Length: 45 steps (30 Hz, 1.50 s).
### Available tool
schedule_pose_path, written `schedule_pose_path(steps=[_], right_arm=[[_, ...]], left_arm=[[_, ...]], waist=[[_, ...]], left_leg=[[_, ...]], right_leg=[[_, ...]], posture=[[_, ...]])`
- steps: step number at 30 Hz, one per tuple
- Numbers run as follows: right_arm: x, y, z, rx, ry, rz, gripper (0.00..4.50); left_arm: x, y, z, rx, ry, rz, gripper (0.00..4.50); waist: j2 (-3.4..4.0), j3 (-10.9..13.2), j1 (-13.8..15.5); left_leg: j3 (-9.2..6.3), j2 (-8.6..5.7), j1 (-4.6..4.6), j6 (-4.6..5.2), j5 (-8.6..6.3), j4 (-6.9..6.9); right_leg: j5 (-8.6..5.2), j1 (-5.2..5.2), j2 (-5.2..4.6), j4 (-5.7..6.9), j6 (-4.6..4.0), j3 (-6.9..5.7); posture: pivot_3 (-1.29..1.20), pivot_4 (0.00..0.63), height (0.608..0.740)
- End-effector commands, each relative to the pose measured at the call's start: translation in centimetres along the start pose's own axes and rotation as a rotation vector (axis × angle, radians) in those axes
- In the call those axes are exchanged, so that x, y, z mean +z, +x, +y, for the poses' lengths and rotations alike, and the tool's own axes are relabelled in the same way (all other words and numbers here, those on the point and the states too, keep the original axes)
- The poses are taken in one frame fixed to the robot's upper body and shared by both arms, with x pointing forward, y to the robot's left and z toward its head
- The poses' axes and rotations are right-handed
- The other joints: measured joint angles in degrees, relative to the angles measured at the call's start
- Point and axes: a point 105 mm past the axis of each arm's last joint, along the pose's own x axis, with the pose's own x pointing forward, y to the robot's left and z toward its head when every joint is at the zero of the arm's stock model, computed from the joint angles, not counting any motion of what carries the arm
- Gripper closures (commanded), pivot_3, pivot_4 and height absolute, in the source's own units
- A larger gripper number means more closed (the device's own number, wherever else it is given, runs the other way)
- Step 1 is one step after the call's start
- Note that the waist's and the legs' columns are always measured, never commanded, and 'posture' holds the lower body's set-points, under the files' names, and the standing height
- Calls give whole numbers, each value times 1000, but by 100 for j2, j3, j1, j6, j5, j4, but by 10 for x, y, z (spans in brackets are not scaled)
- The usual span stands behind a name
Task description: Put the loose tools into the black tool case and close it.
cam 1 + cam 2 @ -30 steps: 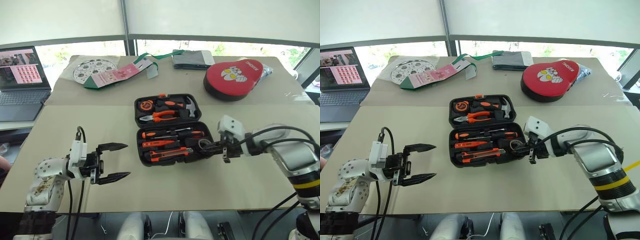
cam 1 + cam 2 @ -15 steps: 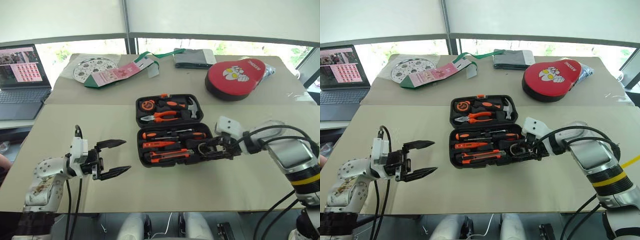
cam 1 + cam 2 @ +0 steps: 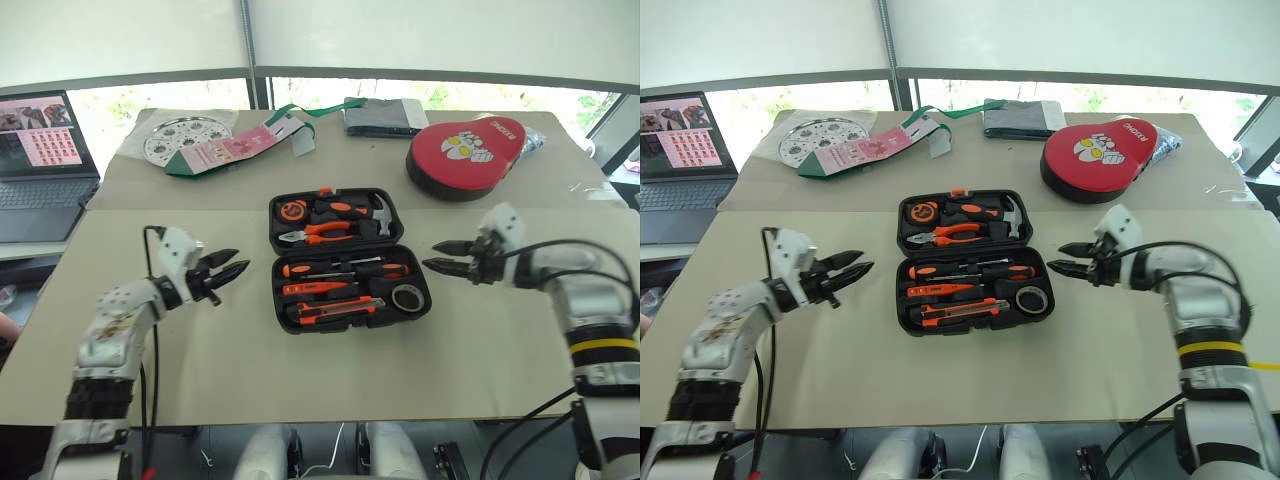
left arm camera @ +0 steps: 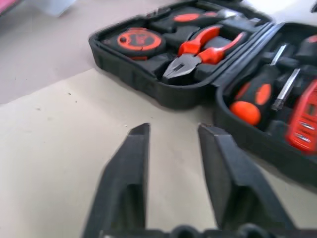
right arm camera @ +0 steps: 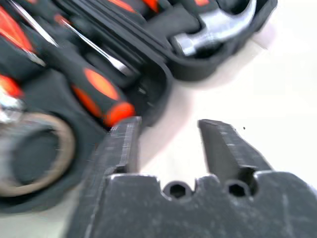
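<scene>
beige table (image 3: 200, 380), open black tool case (image 3: 347, 262), left wrist view catches pliers (image 4: 198, 52)

My worktop (image 3: 250, 370) is covered in pale beige sheets, with a seam running across it. Behind its far edge a low band of windows (image 3: 150, 100) lets in bright daylight and greenery, under white blinds (image 3: 120, 40) split by a dark mullion (image 3: 248, 50). An open laptop (image 3: 40, 150) sits at my far left.
</scene>
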Motion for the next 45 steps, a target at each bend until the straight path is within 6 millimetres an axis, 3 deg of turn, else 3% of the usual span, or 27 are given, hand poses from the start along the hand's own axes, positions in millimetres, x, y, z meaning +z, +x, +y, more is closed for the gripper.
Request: schedule_pose_path(steps=[1,3,10,15,19,23,29,34,37,41,45], right_arm=[[14,18,-6,-18,-140,-39,3862],[14,25,-4,-6,-161,-45,4472],[9,46,2,53,-197,-21,4472],[9,47,18,171,-179,-44,4472],[8,37,31,263,-174,-44,4472],[11,26,36,237,-170,-50,4472],[0,1,46,194,-118,12,4472],[0,-13,53,163,-38,14,4472],[1,-27,35,34,32,12,4472],[13,-43,23,-29,100,21,3368],[21,-54,13,-102,158,153,2072]], left_arm=[[6,22,-1,32,41,33,4496],[5,27,-4,21,45,46,4500],[-5,44,-21,-61,15,130,4500],[1,50,-27,-91,22,95,4500],[1,45,-32,-131,52,87,4500],[-1,38,-39,-174,45,95,4500],[-6,23,-53,-222,55,108,4500],[-10,15,-44,-170,15,104,4500],[-1,7,-28,-94,69,69,4500],[-7,-10,-8,-30,48,229,3441],[20,-26,1,-62,-87,219,2125]], waist=[[-1,0,-47],[-1,0,-81],[0,1,-102],[1,1,-90],[1,1,-68],[2,1,-70],[2,1,-38],[2,2,-29],[1,2,-36],[1,2,-38],[0,3,-47]], left_leg=[[0,0,-2,-3,2,0],[1,3,3,-9,5,-1],[6,7,23,-27,17,-38],[6,6,38,-29,18,-52],[5,6,43,-29,19,-64],[3,8,44,-29,18,-73],[1,7,46,-30,18,-73],[-3,5,50,-29,18,-65],[-2,6,58,-29,18,-65],[-3,5,61,-29,18,-63],[-2,8,62,-29,18,-64]], right_leg=[[0,0,4,-2,0,0],[0,3,12,-2,0,-1],[-1,7,14,-2,0,-1],[-1,20,13,-4,0,-1],[-2,25,13,-11,1,-2],[-5,24,12,-12,4,-4],[-7,25,8,-11,5,-4],[-7,31,3,-10,4,-3],[-8,33,3,-11,2,0],[-8,32,0,-12,-1,7],[-12,24,0,-4,-6,12]], posture=[[0,150,740],[0,150,740],[0,150,740],[0,150,740],[0,150,740],[0,150,740],[0,150,740],[0,150,740],[0,150,740],[0,150,740],[0,150,740]])
